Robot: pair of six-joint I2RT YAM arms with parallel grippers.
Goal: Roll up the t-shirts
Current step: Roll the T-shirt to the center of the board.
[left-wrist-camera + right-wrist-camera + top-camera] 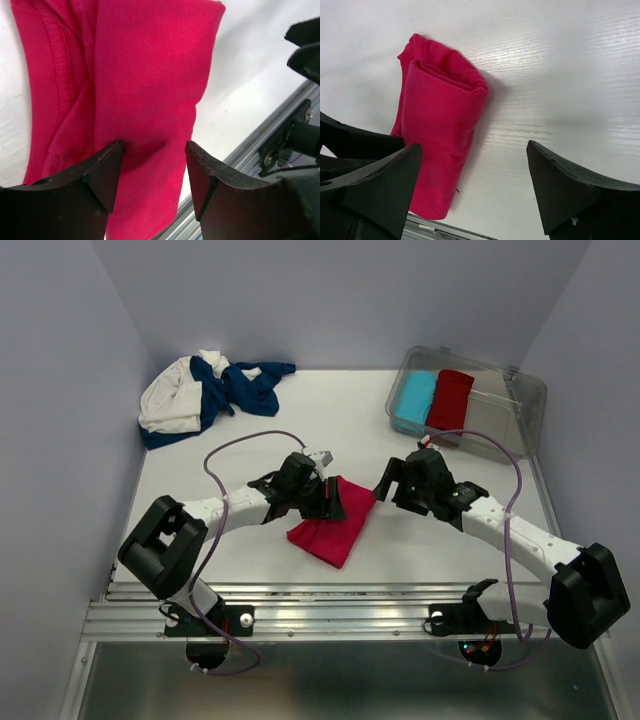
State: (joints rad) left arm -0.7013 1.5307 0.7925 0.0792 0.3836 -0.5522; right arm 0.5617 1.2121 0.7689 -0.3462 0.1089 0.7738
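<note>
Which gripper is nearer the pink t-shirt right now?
Left. The left gripper is directly over the pink t-shirt, with its open jaws straddling the folded cloth. The right gripper is just off the shirt's right edge, open over the bare table.

Soft matt knit cloth: pink-red t-shirt (pixel 440 130); smooth, faintly grained white table (pixel 560 60)
</note>
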